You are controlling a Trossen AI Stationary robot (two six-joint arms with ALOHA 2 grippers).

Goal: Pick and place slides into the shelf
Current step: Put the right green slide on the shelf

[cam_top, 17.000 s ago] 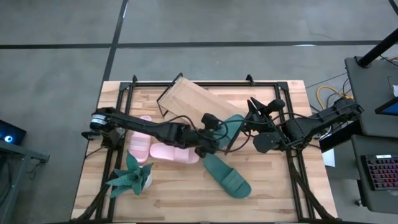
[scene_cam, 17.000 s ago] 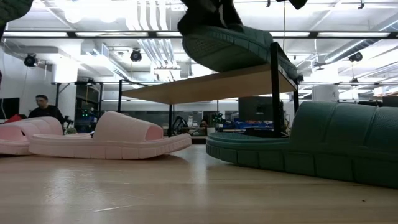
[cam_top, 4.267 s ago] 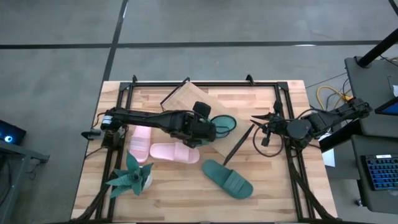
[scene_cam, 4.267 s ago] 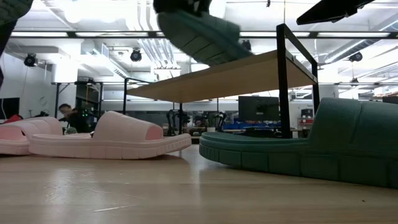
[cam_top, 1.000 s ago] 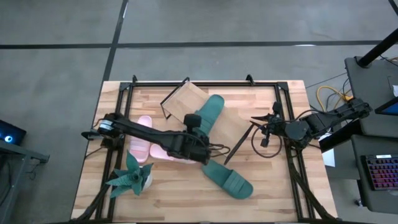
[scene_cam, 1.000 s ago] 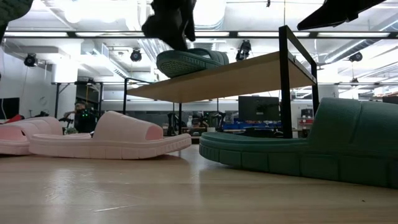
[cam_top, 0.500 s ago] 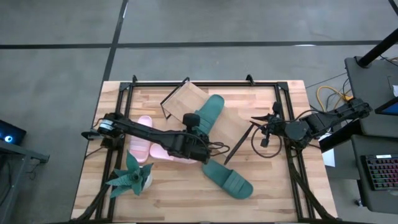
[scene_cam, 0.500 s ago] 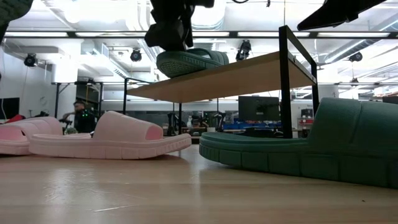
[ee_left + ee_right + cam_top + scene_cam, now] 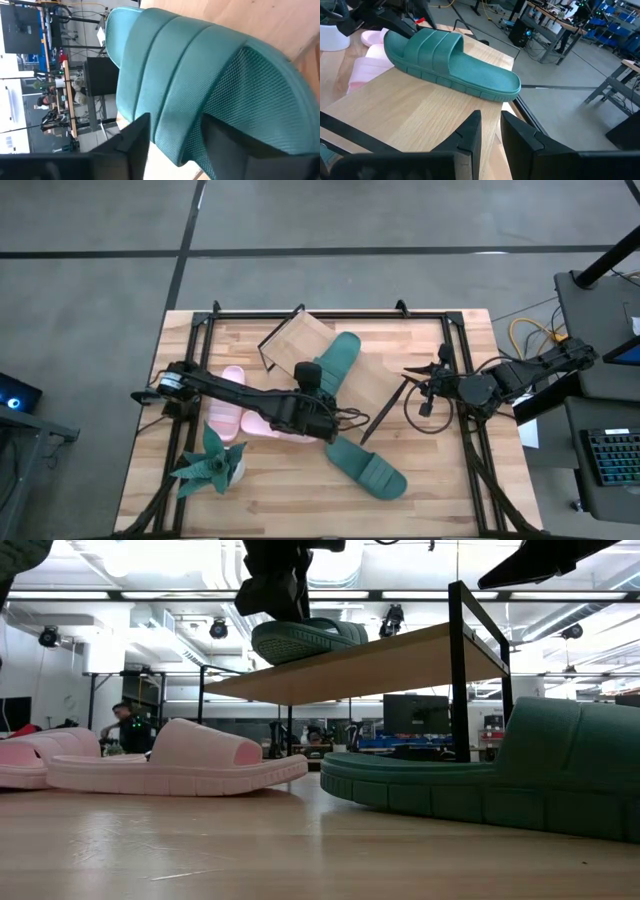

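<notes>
A ribbed dark green foam slide lies across the light wood board of the tilted wire-legged shelf, centre of the high view, its mesh-textured footbed at the right of the left wrist view. The left gripper sits at its strap end, fingers parted either side of the strap; contact is unclear. A second green slide lies lower centre, two pale pink slides at left. The right gripper hovers right, fingers narrowly apart, empty.
</notes>
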